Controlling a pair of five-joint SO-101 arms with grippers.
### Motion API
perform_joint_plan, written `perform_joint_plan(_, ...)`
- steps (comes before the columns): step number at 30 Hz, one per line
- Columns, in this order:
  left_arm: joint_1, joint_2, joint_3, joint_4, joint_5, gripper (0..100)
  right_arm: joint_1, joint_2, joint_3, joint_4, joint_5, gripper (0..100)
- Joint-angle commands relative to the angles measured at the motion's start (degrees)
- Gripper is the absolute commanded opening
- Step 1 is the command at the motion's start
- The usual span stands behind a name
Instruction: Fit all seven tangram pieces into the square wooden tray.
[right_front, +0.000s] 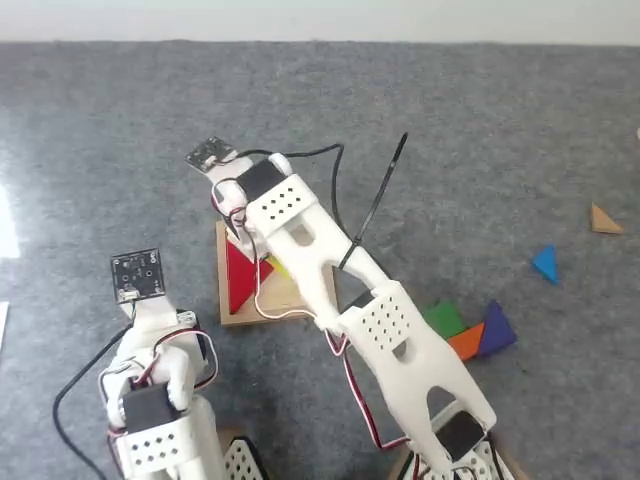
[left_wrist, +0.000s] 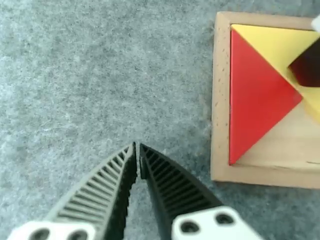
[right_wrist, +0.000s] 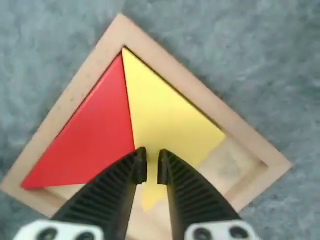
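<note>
The square wooden tray (right_front: 290, 296) lies at mid-table and holds a large red triangle (right_front: 240, 282) and a large yellow triangle (right_wrist: 160, 115), set edge to edge. My right gripper (right_wrist: 149, 162) hovers over the yellow triangle near the tray's centre. Its fingers are a narrow gap apart, with nothing between them. My left gripper (left_wrist: 137, 148) is shut and empty over bare carpet just beside the tray's rim (left_wrist: 220, 100). A dark part of the right gripper (left_wrist: 307, 67) shows above the yellow triangle (left_wrist: 280, 42).
Loose pieces lie on the grey carpet right of the right arm: green (right_front: 443, 318), orange (right_front: 466, 341) and purple (right_front: 497, 328) in a cluster. A small blue triangle (right_front: 544, 262) and a tan triangle (right_front: 603, 219) lie farther right. A black cable tie (right_front: 385, 190) sticks up from the arm.
</note>
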Motion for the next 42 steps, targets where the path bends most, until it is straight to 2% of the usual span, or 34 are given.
perform_joint_plan(1, 0.00, -0.97, -0.40, 0.44, -0.26, 1, 0.48, -0.75, -2.46, 4.18, -0.44, 4.2)
perform_joint_plan(7, -0.09, -0.97, -0.40, 0.44, -0.26, 1, 1.98, -0.84, -3.96, 8.40, -0.35, 4.3)
perform_joint_plan(13, -0.09, -0.97, -0.40, 0.44, -0.26, 1, 3.38, -2.68, 2.64, 8.66, -0.26, 4.5)
perform_joint_plan(19, -0.09, -0.97, -0.40, 0.44, -0.26, 1, 3.47, -13.32, 14.86, 8.57, 5.27, 7.6)
perform_joint_plan(23, -0.09, -0.97, -0.40, 0.44, -0.26, 1, 3.91, -19.74, 16.53, 8.40, 7.38, 11.7)
perform_joint_plan(29, -0.09, -0.97, -0.40, 0.44, -0.26, 1, 2.68, -17.10, 16.44, 1.27, 7.74, 15.2)
perform_joint_plan(32, 0.00, -0.97, -0.40, 0.44, -0.26, 1, 2.59, -14.02, 16.44, 0.57, 11.43, 22.3)
perform_joint_plan(37, 0.00, -0.97, -0.40, 0.44, -0.26, 1, 2.33, -12.88, 16.35, 3.30, 16.00, 47.0)
perform_joint_plan(39, 0.00, -0.97, -0.40, 0.44, -0.26, 1, 2.33, -12.79, 16.35, 4.09, 16.18, 49.3)
perform_joint_plan(42, 0.00, -0.97, -0.40, 0.44, -0.26, 1, 2.33, -12.35, 16.62, 4.00, 16.26, 46.0)
